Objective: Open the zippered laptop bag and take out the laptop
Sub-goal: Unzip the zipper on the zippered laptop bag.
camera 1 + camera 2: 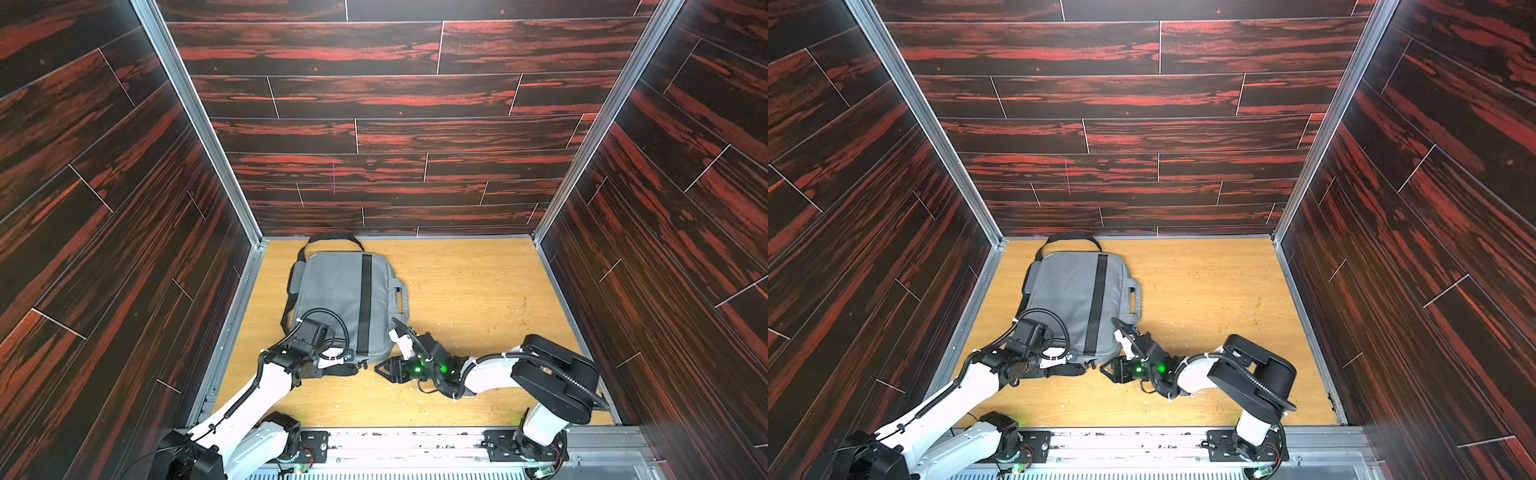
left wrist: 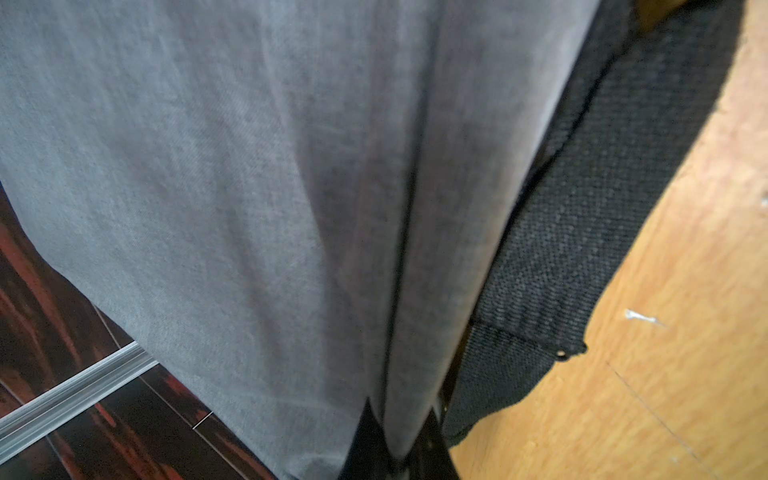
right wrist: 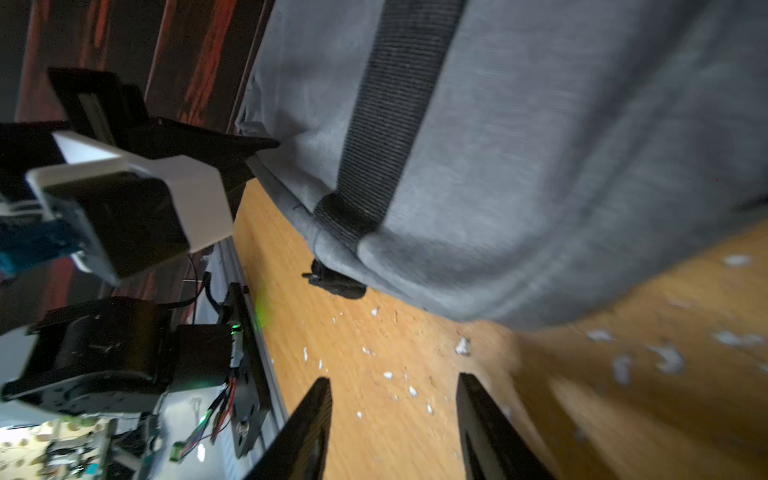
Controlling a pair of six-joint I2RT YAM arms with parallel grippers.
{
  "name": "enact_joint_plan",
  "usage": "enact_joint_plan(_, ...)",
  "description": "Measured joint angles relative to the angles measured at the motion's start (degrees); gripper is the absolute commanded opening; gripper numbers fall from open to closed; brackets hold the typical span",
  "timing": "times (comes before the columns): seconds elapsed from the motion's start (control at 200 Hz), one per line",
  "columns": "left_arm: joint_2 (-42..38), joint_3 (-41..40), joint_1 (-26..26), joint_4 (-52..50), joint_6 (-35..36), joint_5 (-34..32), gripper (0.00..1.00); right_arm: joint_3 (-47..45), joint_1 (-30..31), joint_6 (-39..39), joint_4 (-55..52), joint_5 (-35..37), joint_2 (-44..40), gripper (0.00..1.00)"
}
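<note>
The zippered laptop bag (image 1: 332,291) (image 1: 1059,291) lies flat and closed on the wooden table, grey with one black band (image 1: 365,303), at the back left in both top views. My left gripper (image 1: 356,366) (image 1: 1084,367) (image 2: 399,449) is shut on a fold of the bag's grey fabric (image 2: 208,166) at its near edge. My right gripper (image 1: 379,369) (image 1: 1105,369) (image 3: 395,386) is open and holds nothing, just off the bag's (image 3: 540,145) near right corner. A small black pull or clip (image 3: 336,284) hangs there. The laptop is hidden.
The black shoulder strap (image 1: 332,237) (image 2: 582,208) loops round the bag's far and left sides. Grey handles (image 1: 401,299) stick out to the right. Dark wood-patterned walls (image 1: 124,249) enclose the table (image 1: 478,299). White crumbs (image 3: 386,374) lie scattered on the wood.
</note>
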Motion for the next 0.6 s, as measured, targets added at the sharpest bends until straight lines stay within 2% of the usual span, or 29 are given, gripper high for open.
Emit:
enact_joint_plan(0.235, 0.8, 1.8, -0.2, -2.3, -0.7, 0.8, 0.0, 2.9, 1.8, -3.3, 4.3, 3.8, 5.9, 0.47)
enact_joint_plan(0.601, 0.8, 2.4, -0.3, -3.1, -1.3, 0.9, 0.0, 4.3, 1.9, -4.2, 12.6, 3.8, 13.4, 0.42)
